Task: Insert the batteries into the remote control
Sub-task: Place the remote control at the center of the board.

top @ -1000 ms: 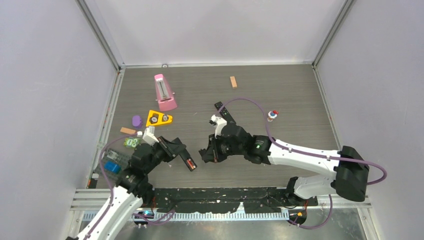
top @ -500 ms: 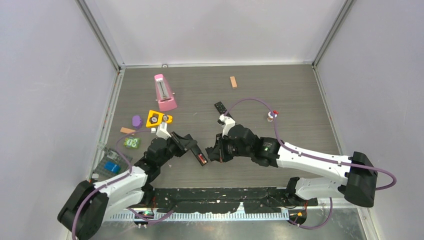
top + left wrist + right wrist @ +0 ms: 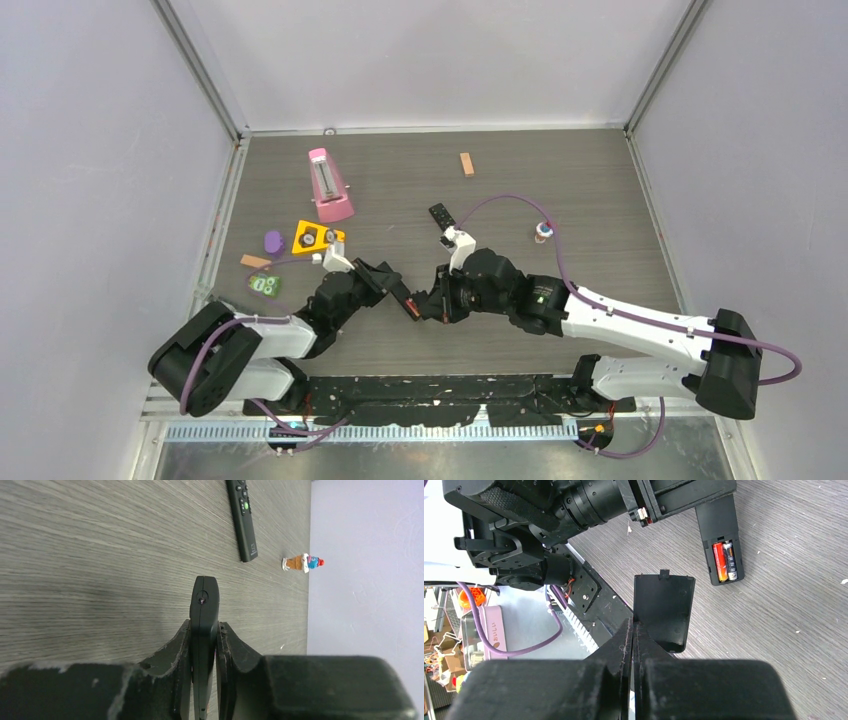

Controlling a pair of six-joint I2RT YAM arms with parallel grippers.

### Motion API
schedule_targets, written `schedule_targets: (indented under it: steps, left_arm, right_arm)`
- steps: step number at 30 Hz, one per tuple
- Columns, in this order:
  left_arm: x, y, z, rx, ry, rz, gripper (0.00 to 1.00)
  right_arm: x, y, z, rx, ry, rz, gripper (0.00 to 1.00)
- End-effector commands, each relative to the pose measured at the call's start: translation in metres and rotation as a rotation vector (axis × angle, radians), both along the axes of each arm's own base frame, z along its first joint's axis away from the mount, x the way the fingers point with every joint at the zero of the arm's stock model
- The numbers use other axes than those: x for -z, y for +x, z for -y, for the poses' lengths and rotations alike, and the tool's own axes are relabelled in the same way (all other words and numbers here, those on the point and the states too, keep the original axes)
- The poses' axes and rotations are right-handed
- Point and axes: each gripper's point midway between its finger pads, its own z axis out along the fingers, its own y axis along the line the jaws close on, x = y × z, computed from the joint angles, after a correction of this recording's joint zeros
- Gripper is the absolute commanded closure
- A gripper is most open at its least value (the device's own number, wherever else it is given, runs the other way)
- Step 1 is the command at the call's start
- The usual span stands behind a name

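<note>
The left claw (image 3: 204, 626) is pinching the remote (image 3: 204, 597) edgewise. Two batteries (image 3: 725, 561) are sitting exposed in its free end, just ahead of the right claw (image 3: 634, 626), which is pinching the cover (image 3: 663, 607).

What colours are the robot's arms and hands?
The left arm and right arm are white tubes with chunky black joints. A purple cable loops along each. The right one has a tiny green light. The left hand and right hand are black, with scuffed fingers.

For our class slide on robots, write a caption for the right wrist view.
Right hand pinches the battery cover near the open remote, two batteries inside.
</note>
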Motion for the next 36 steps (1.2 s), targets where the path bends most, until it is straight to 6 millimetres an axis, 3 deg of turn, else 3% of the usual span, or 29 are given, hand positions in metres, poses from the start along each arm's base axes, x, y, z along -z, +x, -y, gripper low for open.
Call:
schedule_targets:
  steps: [1, 5, 11, 19, 26, 29, 33, 36]
  left_arm:
    - [-0.018, 0.011, -0.008, -0.065, -0.021, 0.129, 0.77]
    - [-0.002, 0.002, -0.01, -0.036, 0.031, 0.114, 0.68]
    - [0.015, -0.007, -0.021, -0.071, 0.029, 0.053, 0.38]
    - [0.049, -0.027, -0.058, -0.214, 0.112, -0.149, 0.3]
    - [0.049, -0.05, -0.075, -0.239, 0.154, -0.234, 0.23]
    - [0.03, -0.056, -0.065, -0.144, 0.133, -0.179, 0.25]
    - [-0.035, -0.061, -0.039, 0.097, 0.142, 0.103, 0.25]
    - [-0.075, -0.075, -0.036, 0.23, 0.207, 0.296, 0.28]
  right_arm:
    - [-0.012, 0.005, 0.002, 0.026, 0.037, 0.027, 0.95]
    - [-0.012, 0.005, 0.002, 0.026, 0.037, 0.029, 0.95]
    - [-0.008, 0.006, 0.002, 0.038, 0.027, 0.018, 0.95]
    - [-0.011, 0.002, 0.003, 0.026, 0.045, -0.002, 0.95]
    - [-0.017, -0.005, 0.002, 0.002, 0.072, -0.033, 0.95]
    - [-0.026, -0.012, 0.0, -0.041, 0.102, -0.046, 0.95]
    - [-0.05, -0.028, -0.002, -0.131, 0.195, -0.042, 0.95]
    - [-0.067, -0.039, -0.002, -0.203, 0.253, -0.043, 0.95]
